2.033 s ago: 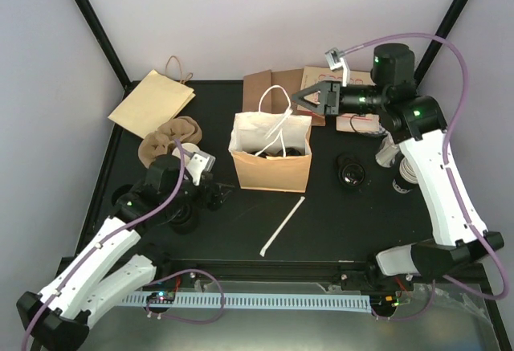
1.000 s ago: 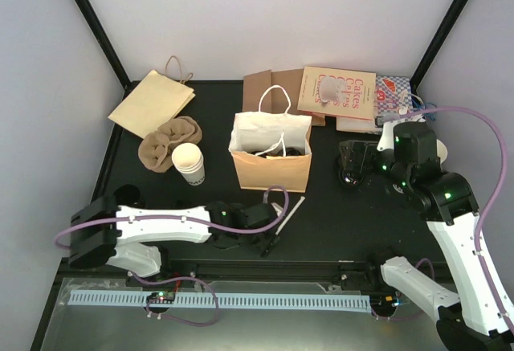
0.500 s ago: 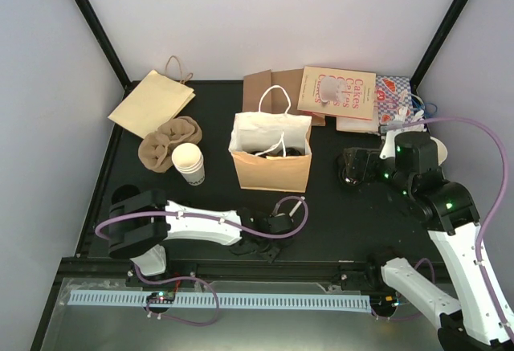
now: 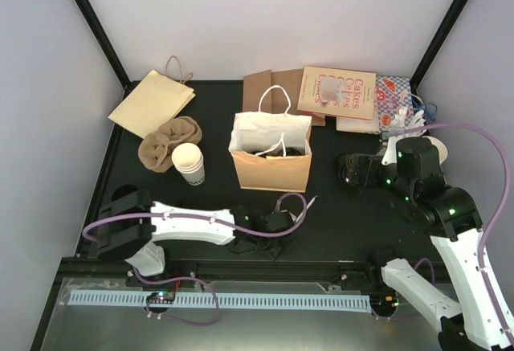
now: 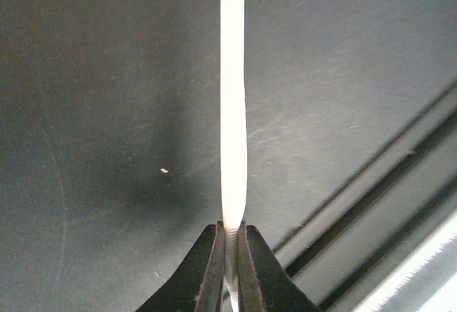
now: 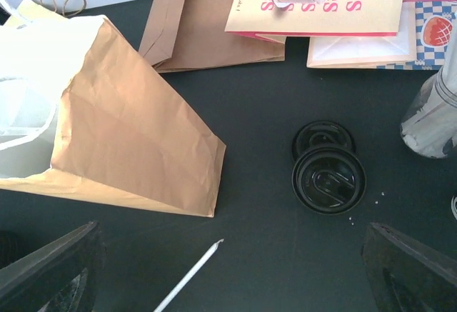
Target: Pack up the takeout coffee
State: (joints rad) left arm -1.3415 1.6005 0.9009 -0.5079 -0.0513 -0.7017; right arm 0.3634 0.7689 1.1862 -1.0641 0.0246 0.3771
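left gripper [image 5: 230, 237] clamps one end of the white straw [image 5: 233, 112]; a firm, level carry should land it in the bag [image 4: 271, 173]. right gripper [image 6: 232, 226] hangs wide open over lids [image 6: 328, 178].

Cream booklet [image 4: 337, 92] at the table's far edge: pink title, first line reads "Cakes". The second line ends in "kes" and its start is unclear. Small print below is too small to read. White paper cup [image 4: 189, 163]: dark mark on its side, illegible. Nothing else can be read.
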